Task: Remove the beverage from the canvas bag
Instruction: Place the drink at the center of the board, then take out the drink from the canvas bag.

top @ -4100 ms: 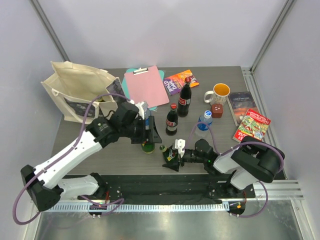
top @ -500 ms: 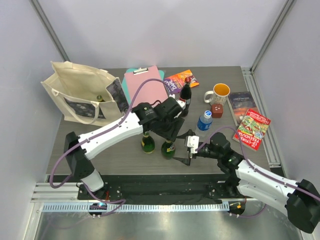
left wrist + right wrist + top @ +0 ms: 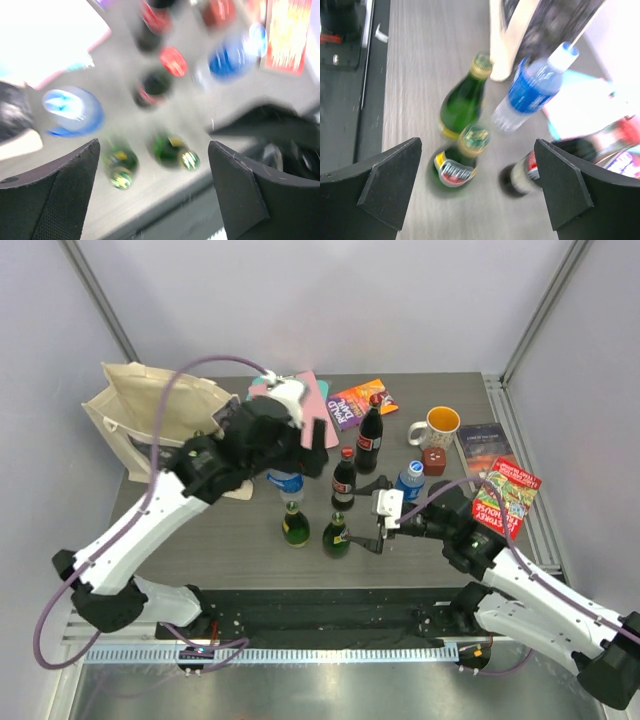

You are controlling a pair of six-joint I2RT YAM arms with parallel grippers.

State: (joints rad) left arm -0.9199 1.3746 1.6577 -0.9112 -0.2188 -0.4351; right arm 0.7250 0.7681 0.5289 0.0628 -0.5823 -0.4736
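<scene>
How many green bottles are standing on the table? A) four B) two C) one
B: one green bottle and a second green bottle stand upright side by side near the front of the table; no other bottle is green.

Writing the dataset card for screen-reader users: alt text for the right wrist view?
Two green glass bottles stand on the grey table between the black fingers of the open right gripper. Behind them are a clear plastic water bottle with a blue label, a dark cola bottle with a red label, and the cream canvas bag.
</scene>
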